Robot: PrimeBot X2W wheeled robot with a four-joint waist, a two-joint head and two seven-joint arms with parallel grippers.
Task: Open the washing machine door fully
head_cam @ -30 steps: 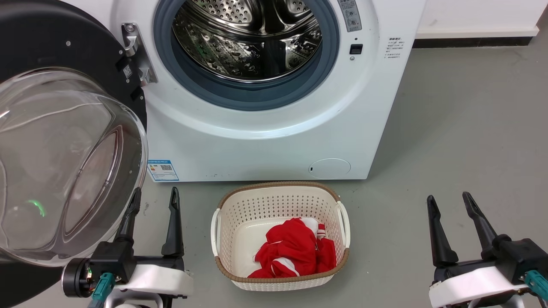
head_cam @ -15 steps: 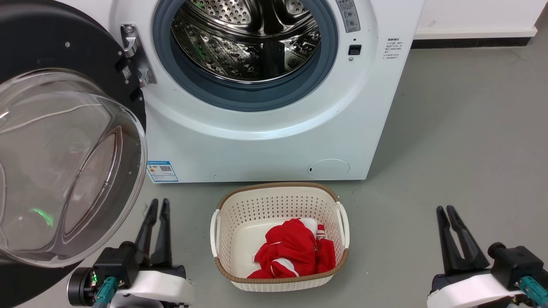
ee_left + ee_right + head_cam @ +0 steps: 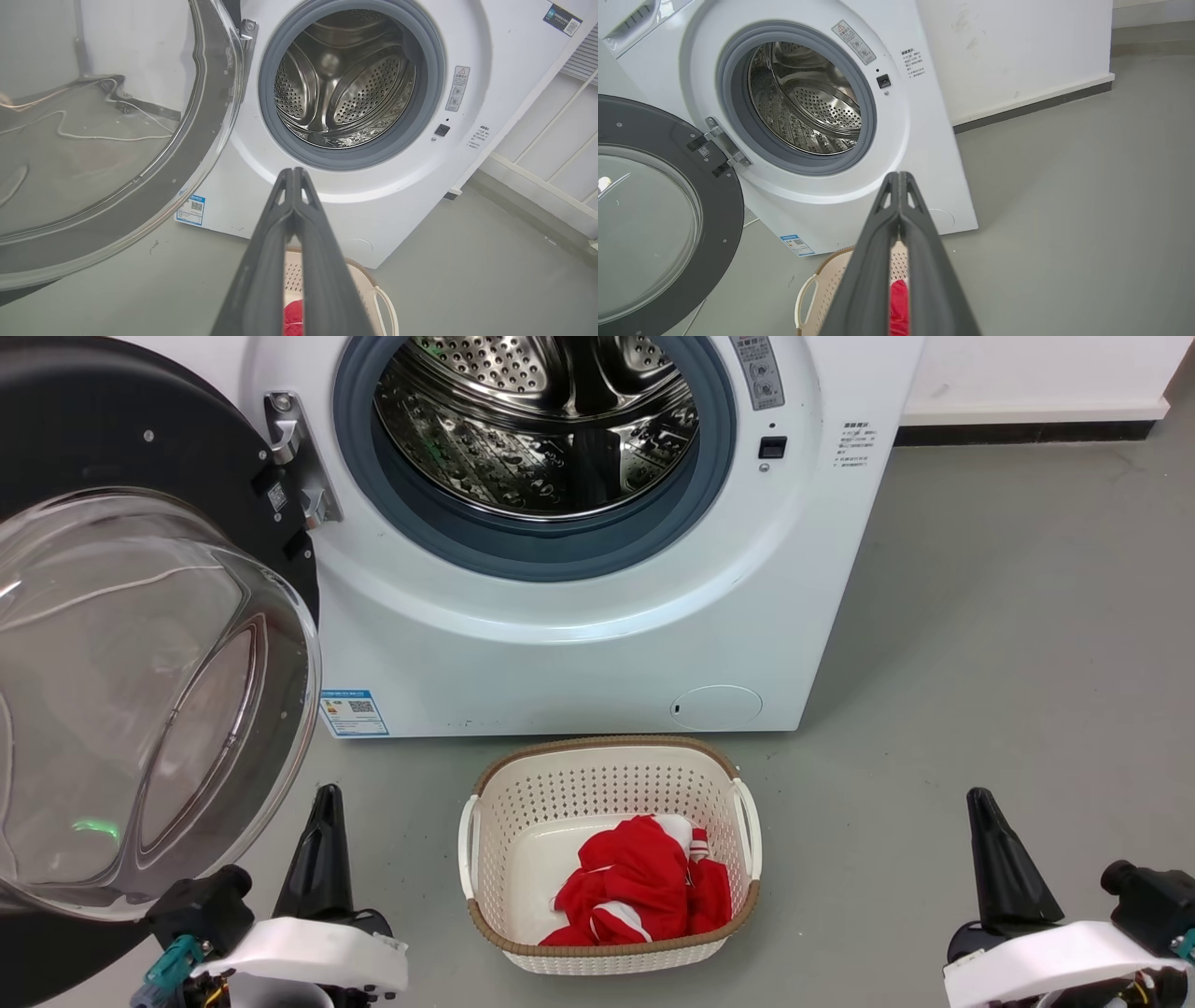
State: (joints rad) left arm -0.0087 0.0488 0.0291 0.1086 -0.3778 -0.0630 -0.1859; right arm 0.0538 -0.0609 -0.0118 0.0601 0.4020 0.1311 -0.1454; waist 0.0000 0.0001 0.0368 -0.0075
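– At the head view's lower left, what was logged?
– Item 1: left gripper (image 3: 327, 803), fingers pressed together, over the grey floor (image 3: 980, 616), near the washing machine door (image 3: 149, 691) and apart from it. Item 2: that door, black rim around a clear glass bowl, hung wide open on its hinge (image 3: 297, 457) at the left of the white washing machine (image 3: 579, 644). Item 3: right gripper (image 3: 982, 803), lower right, fingers likewise pressed together, well apart from the machine. Item 4: pale basket (image 3: 607, 743) holding red cloth (image 3: 644, 887), on the floor just before the machine, between the grippers.
– And the left wrist view?
– Left fingers met tip to tip. Door stood open at the left; steel drum (image 3: 345, 79) and blue-grey gasket (image 3: 267, 93) lay exposed beyond the fingertips.
– Right wrist view?
– Right fingers closed tip to tip. Door showed at the left, standing clear of the opening; basket rim and red cloth lay beneath the fingers.
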